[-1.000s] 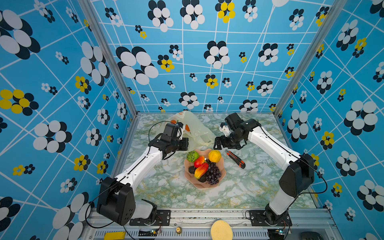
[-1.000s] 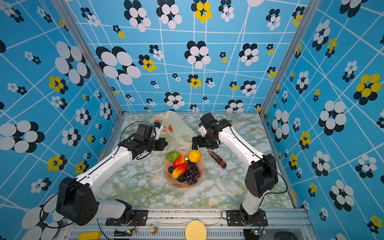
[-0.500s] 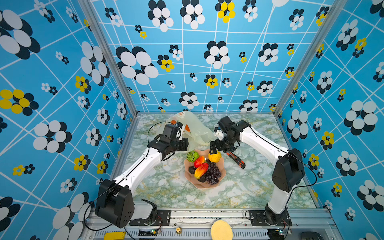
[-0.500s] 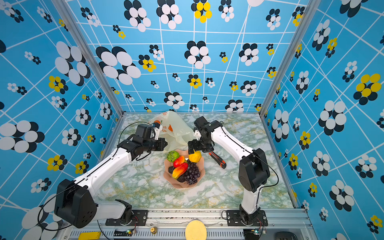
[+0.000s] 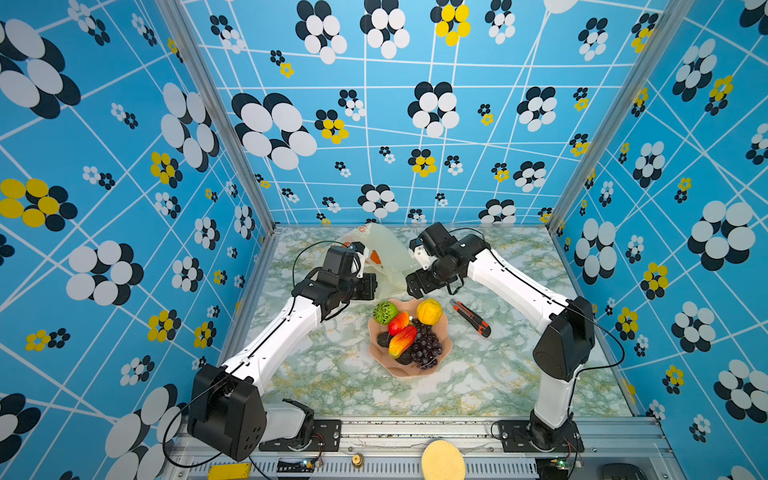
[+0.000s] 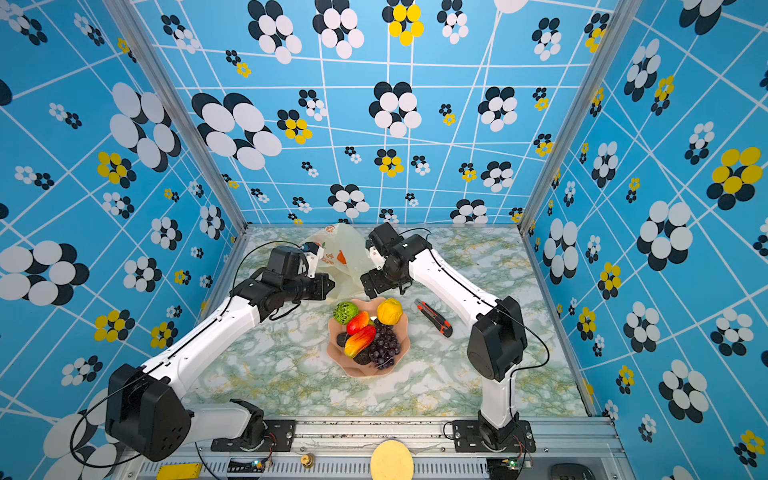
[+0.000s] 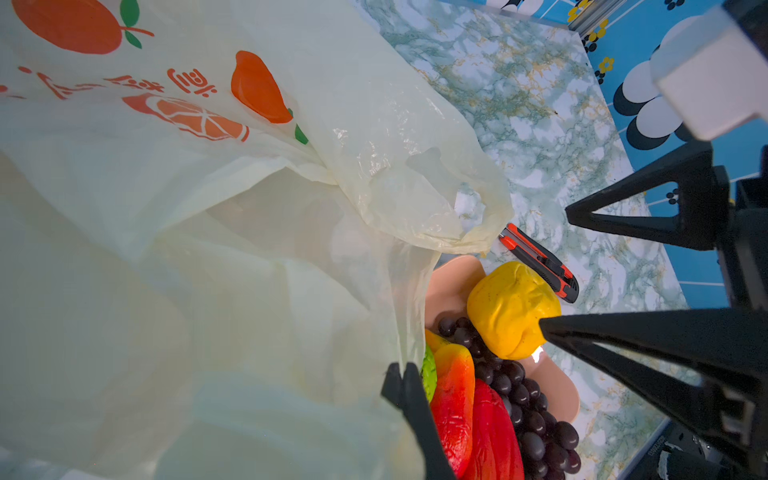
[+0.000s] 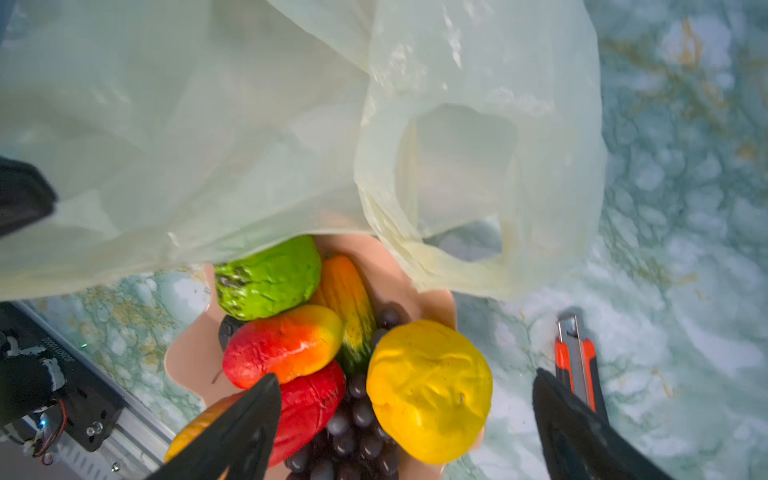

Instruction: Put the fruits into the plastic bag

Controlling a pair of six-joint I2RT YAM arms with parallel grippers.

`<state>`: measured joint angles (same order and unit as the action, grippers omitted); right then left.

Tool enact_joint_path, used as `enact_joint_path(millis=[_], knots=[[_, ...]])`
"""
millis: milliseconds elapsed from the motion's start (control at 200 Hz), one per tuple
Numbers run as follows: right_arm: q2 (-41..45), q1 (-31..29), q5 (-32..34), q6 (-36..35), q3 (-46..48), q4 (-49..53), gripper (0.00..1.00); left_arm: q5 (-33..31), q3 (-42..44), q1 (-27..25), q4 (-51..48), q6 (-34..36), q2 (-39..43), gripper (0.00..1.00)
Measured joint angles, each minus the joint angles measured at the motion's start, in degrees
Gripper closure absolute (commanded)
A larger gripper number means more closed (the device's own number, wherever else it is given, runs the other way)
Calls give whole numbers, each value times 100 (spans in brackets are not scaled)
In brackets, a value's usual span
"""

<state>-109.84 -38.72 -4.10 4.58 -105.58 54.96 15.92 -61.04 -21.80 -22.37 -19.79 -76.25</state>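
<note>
On green marble tabletop (image 5: 332, 374), inside blue flowered walls: pinches plastic bag (image 5: 386, 249) rim in closed left gripper (image 7: 400, 371), just behind pink dish (image 5: 409, 372) heaped with fruits (image 5: 405, 336). Hovers right gripper (image 8: 405, 378), spread wide, over lemon (image 8: 428, 399). Risks knocking lemon off dish, or snagging drooping handle loop (image 8: 557, 166).
</note>
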Motion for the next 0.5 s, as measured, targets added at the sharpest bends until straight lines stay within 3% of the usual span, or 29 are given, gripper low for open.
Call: enact_joint_path(millis=[330,500], knots=[[-1449,-50,-28,-680,-1392,28,25,20,-22,0,-42,35,42,100],[-1969,-50,-214,-570,-1792,131,51,17,-22,0,-44,35,98,100]])
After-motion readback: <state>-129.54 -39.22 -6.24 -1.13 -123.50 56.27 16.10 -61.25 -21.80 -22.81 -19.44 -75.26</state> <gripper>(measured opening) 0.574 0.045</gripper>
